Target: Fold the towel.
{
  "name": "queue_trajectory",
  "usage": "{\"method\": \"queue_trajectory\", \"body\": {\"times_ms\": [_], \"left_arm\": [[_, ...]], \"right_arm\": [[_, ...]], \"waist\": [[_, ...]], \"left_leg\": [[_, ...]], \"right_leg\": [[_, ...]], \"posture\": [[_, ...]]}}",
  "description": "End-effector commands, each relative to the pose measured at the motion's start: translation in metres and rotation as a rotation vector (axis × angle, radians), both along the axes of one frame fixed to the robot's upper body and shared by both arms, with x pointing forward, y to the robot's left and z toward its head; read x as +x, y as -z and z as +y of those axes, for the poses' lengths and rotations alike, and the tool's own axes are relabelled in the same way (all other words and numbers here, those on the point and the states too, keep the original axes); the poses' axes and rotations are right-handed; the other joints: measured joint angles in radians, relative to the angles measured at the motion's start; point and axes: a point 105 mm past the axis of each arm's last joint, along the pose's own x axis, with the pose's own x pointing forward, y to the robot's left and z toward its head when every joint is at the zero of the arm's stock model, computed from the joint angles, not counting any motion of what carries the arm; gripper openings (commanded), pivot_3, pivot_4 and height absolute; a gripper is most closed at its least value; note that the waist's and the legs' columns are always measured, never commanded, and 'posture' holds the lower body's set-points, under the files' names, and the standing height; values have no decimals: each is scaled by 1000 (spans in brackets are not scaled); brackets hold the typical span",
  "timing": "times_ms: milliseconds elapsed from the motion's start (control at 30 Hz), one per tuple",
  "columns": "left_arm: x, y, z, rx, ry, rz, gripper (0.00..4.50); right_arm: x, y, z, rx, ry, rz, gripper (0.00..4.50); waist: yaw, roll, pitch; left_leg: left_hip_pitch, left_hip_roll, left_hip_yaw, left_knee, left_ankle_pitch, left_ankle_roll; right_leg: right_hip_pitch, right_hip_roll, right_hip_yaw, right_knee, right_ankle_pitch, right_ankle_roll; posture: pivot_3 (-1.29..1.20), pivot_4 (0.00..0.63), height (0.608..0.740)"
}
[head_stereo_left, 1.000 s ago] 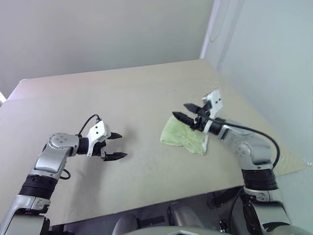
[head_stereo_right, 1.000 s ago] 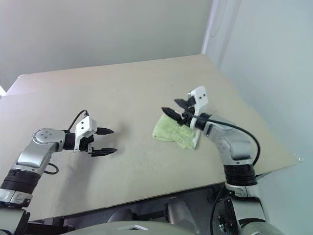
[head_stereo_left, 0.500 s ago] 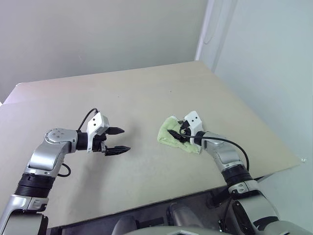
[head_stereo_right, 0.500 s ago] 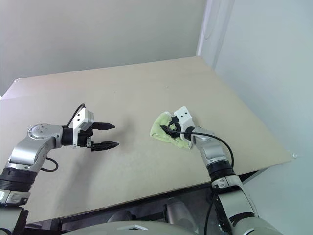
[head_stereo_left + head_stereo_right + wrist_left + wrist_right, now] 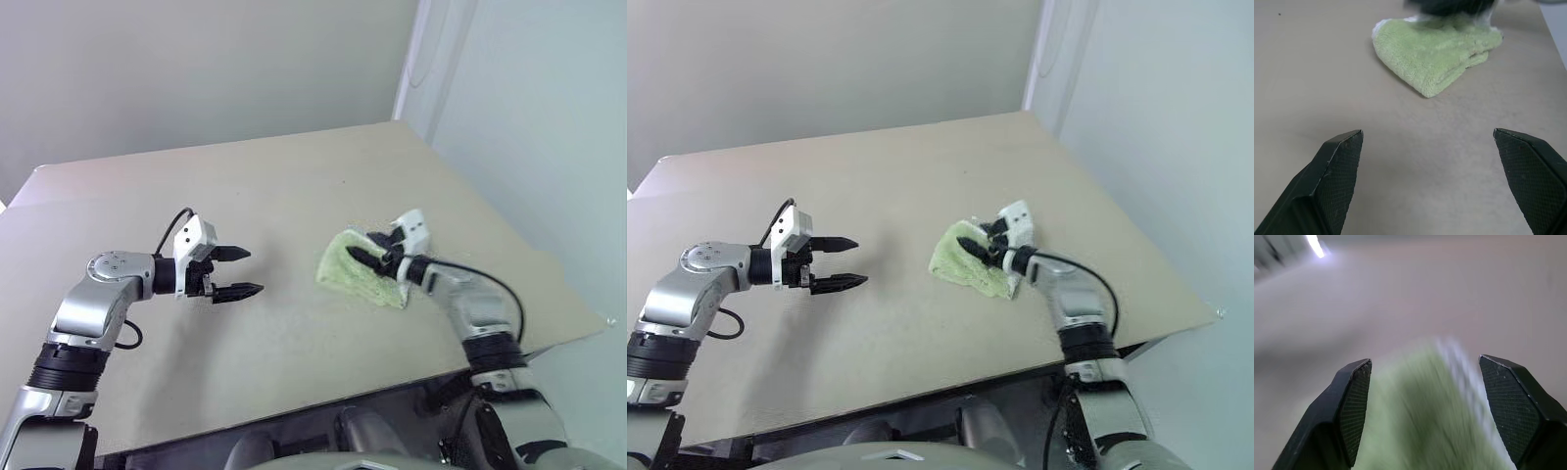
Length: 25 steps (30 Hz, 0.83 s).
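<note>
Here the right gripper (image 5: 980,238), two black fingers tapering to points with a fine cross-hatched grain on their inner pads (image 5: 1354,411), stands partly open with the towel showing between them. It sits over the right side of the light green terry towel (image 5: 358,274), tips aimed toward the left; whether the lower finger brushes the nap I cannot tell. Behind the fingers comes a small white block of housing, then a silver forearm with a thin black cable looping off it.

The left gripper (image 5: 242,272) is likewise parted, grasping nothing, its two dark wedge-shaped fingers (image 5: 1337,174) pointing toward the towel from well apart, raised over bare board. A white housing and a rounded silver wrist joint follow behind, with a black cable arching over the top.

The towel lies bunched into a soft, roughly triangular heap on the right half of the flat beige table (image 5: 196,196). Its pile is looped and fuzzy, folded over itself in thick rounded layers, with a strip of white edging showing along the side nearest the right arm. The tabletop is matte and smooth, a plain sheet with a straight corner near the pale wall (image 5: 196,69) at the back and the lighter, bluish wall (image 5: 529,117) to the right.
</note>
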Motion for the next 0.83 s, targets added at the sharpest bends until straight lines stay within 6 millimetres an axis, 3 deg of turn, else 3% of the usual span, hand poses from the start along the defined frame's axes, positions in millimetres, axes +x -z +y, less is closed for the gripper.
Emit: {"method": "queue_trajectory", "body": {"times_ms": [33,133,367,600,833], "left_arm": [[0,-11,0,-18,5,-45,4500],[0,-9,-1,-20,4,-44,4500],[-1,-16,-2,-32,-10,-70,4500],[-7,-21,-4,-49,-19,-90,4500],[-11,-16,-6,-50,-22,-69,4500]], "right_arm": [[-30,-45,11,81,-146,-81,3645],[-53,-46,13,39,-214,-65,3645],[-99,-20,11,-111,-327,-1,3645],[-103,-4,7,-219,-357,8,3645],[-95,-6,4,-212,-337,-8,3645]], "waist": [[2,0,0],[5,0,0],[22,-1,1],[22,-3,2],[25,-6,4]], "left_leg": [[0,0,0,-2,0,0],[0,1,-2,-3,-1,3],[0,0,1,-1,-2,2],[2,0,2,-1,-2,2],[0,0,2,-2,-2,2]], "right_leg": [[-1,0,0,0,-1,0],[-1,1,-2,0,-3,-2],[0,0,-1,-2,-6,-5],[0,0,-1,-1,-6,-5],[-1,0,-1,-2,-6,-5]], "posture": [[0,0,740],[0,0,740],[0,0,740],[0,0,740],[0,0,740]]}}
